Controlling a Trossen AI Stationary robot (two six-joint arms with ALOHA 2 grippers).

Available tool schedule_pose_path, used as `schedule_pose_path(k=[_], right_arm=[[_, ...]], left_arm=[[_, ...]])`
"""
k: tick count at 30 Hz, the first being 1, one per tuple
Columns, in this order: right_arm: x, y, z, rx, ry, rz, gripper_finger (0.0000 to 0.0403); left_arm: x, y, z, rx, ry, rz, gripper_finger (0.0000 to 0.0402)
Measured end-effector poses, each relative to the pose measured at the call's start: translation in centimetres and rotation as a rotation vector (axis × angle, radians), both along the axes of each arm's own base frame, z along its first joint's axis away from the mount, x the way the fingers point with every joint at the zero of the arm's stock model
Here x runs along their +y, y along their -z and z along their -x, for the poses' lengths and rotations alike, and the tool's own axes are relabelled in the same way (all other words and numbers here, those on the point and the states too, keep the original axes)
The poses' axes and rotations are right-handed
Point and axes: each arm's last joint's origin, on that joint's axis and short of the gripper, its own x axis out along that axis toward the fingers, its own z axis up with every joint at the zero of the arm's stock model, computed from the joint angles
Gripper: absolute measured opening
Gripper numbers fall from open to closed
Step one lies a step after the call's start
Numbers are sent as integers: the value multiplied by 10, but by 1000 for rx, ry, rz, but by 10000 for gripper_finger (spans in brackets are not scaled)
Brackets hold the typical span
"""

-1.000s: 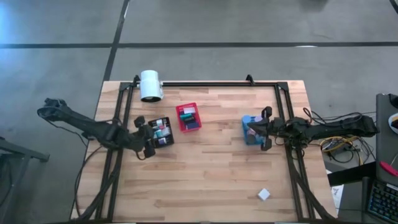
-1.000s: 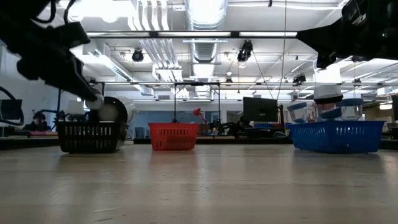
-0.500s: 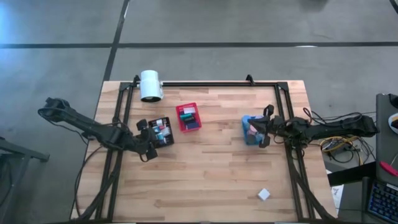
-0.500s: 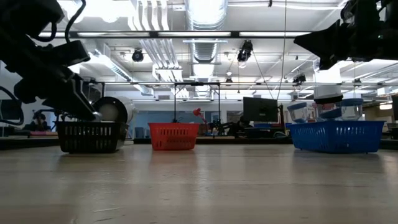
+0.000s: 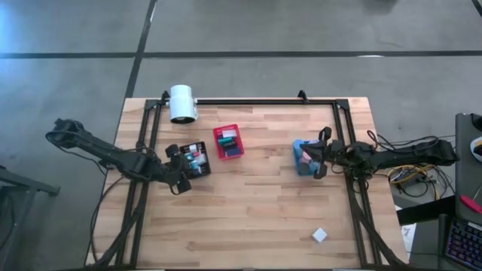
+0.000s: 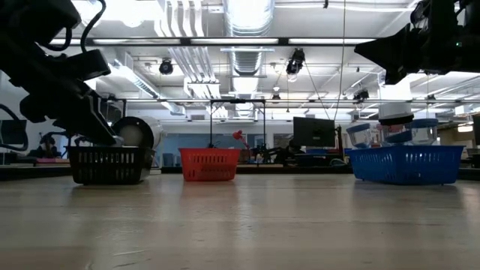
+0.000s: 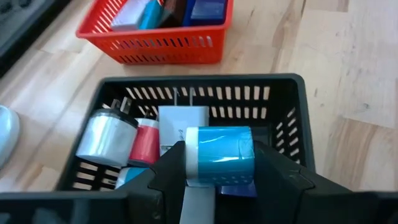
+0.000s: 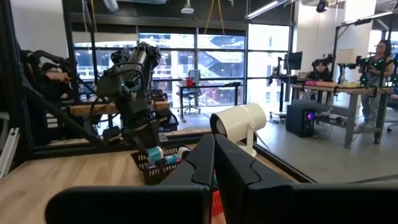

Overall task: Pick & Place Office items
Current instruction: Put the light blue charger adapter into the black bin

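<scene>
- Roll between the left jaws: bright blue with white ends.
- Bin under these jaws: black, with slots.
- Inside it: a silver cylinder and a red piece.
- Bin beyond: red, slotted.
- Bin under the right jaws: blue.
- Table: light wood with planks.
- Cube: white.

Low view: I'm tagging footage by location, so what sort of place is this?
Probably an open lab or workshop: exposed ceiling ducts, strip lights, and desks with monitors behind the wooden table.
</scene>
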Motion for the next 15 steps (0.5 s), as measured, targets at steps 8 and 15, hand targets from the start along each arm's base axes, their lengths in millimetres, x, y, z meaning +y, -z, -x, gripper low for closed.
schedule_pose_path(k=[8, 15], right_arm=[[0, 0, 0, -2, -3, -10, 8], [0, 1, 0, 10, -3, -4, 8]], left_arm=[[0, 2, -1, 20, 12, 19, 154], [-1, 2, -1, 24, 26, 44, 158]])
